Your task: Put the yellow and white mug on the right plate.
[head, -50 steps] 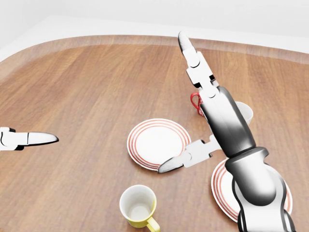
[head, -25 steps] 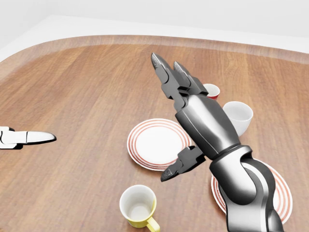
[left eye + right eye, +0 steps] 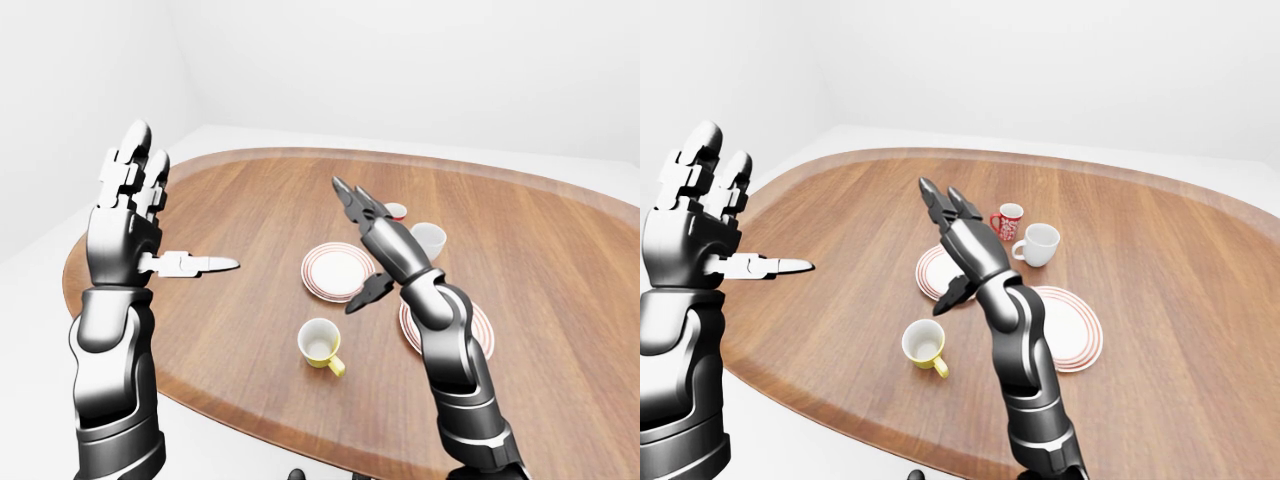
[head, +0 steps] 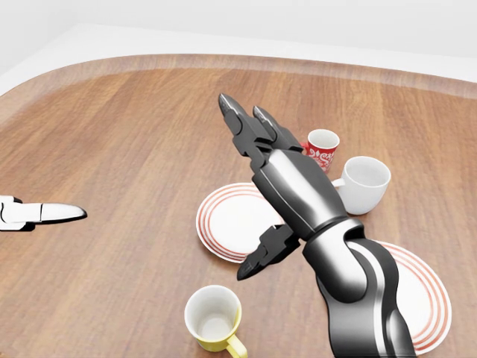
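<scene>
Swinging leftward and lower in the head view over the last second, the right hand (image 4: 257, 186) now hangs above the left plate (image 4: 223, 224) with fingers spread and empty, uncovering the red patterned cup (image 4: 322, 149) and white mug (image 4: 363, 183) it hid a moment ago. The yellow and white mug (image 4: 215, 319) stands upright on the table (image 4: 134, 149), untouched, near the view's bottom edge, below the left plate and well apart from the right plate (image 4: 425, 298). The left hand (image 3: 135, 215) stays raised and open, far left. The reach seems to be heading toward the mug, with the grasp not yet begun.
</scene>
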### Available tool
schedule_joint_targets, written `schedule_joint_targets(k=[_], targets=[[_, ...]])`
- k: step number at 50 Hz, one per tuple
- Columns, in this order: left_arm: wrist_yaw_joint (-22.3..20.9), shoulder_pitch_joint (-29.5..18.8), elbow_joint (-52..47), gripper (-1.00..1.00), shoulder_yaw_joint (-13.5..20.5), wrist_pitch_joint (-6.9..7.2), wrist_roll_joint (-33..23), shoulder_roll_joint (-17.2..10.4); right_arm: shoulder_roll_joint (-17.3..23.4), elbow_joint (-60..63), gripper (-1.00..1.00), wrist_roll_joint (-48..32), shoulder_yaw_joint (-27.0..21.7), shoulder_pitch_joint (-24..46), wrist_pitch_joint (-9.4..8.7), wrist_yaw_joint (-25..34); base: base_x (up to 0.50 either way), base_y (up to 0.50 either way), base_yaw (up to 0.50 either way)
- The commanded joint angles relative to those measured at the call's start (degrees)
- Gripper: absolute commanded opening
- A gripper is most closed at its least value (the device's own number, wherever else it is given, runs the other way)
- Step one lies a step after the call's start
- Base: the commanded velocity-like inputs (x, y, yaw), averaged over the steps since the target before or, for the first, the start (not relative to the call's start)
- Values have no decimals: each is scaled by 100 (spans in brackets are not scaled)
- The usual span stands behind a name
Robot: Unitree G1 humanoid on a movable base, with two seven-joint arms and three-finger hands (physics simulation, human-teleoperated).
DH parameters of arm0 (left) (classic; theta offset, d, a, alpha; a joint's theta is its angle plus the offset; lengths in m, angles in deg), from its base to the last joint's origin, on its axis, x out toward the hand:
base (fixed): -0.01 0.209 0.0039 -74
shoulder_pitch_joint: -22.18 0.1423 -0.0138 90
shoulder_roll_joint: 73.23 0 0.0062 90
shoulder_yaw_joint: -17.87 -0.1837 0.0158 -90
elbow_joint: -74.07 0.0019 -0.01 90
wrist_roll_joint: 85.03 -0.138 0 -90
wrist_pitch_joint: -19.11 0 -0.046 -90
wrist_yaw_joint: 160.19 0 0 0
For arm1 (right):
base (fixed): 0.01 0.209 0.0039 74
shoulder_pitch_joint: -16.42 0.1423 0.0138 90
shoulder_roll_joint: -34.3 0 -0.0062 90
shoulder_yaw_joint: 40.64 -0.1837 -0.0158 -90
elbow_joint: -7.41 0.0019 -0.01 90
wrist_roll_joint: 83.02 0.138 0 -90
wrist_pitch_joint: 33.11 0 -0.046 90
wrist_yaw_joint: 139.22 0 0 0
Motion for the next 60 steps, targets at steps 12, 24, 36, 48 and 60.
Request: schedule_joint_targets(k=[12,24,36,48,60], targets=[[-22,40,-59,89,-6,0,-18,22,-64,-909,100,359,62,197,0,-454,0,0,0],[-39,58,-88,89,-6,0,-28,35,-142,-1195,100,410,151,84,0,-670,0,0,0],[-40,54,-58,89,-17,0,-40,42,-268,-1231,100,318,347,-113,0,-765,0,0,0],[-43,34,-79,89,-1,0,-25,28,-346,-1372,100,271,466,-291,0,-850,0,0,0],[-36,50,-110,89,-13,0,-19,36,-402,-1380,100,147,614,-486,0,-846,0,0,0]])
